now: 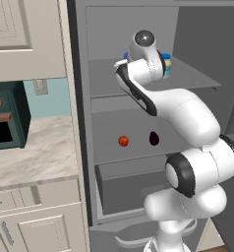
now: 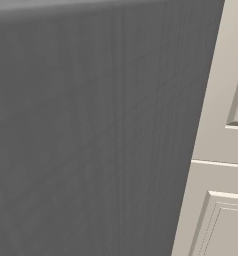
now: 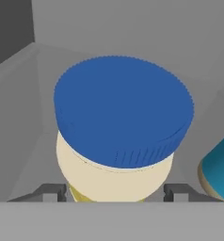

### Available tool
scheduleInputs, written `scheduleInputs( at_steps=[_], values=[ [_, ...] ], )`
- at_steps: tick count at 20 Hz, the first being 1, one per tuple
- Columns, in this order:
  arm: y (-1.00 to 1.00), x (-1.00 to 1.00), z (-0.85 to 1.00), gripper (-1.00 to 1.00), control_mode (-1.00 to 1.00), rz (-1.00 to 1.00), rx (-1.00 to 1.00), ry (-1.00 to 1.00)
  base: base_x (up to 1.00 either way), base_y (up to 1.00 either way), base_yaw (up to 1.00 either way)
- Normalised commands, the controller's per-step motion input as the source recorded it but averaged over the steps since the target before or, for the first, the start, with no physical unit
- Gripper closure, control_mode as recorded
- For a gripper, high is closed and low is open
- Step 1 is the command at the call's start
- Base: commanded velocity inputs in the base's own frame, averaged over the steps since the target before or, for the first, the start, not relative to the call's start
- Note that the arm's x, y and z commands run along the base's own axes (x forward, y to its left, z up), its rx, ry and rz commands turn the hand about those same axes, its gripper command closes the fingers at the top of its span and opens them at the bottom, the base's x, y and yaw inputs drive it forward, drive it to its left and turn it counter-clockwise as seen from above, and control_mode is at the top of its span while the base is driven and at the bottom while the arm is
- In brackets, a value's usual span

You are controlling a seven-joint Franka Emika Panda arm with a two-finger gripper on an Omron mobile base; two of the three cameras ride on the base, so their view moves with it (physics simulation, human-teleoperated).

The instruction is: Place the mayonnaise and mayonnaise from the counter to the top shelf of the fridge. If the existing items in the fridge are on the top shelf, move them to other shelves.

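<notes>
A mayonnaise jar [image 3: 121,127] with its blue lid sits nearest the hand view, just above the hand [image 3: 115,192], whose two dark fingertips [image 3: 52,192] stand spread on either side of the jar's cream body, though I cannot tell whether they touch it. A second mayonnaise jar [image 3: 220,164] shows at the right edge, near the first, both on the top shelf [image 1: 188,78] of the fridge [image 1: 133,29]. On the shelf below lie a red-orange fruit [image 1: 123,141] and a dark purple one [image 1: 154,138], apart, and the beige tabletop [image 1: 35,152] lies left of the fridge.
</notes>
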Motion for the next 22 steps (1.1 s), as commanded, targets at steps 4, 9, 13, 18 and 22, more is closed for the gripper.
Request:
scheduleInputs(
  at_steps=[4, 9, 13, 18, 22],
  values=[
    [0.00, -0.01, 0.00, -1.00, -1.00, 0.00, 0.00, -0.02, 0.00, 0.00, 0.00],
    [0.00, -0.12, 0.00, -1.00, -1.00, 0.00, 0.00, -0.06, 0.00, 0.00, 0.00],
    [0.00, -0.56, 0.02, -1.00, -1.00, 0.00, 0.00, -0.16, 0.00, 0.00, 0.00],
    [0.16, -1.00, 0.06, -1.00, -1.00, 0.00, 0.00, -0.31, 0.00, 0.00, 0.00],
    [0.34, -1.00, 0.17, -1.00, -1.00, 0.00, 0.00, -0.35, 0.00, 0.00, 0.00]
  ],
)
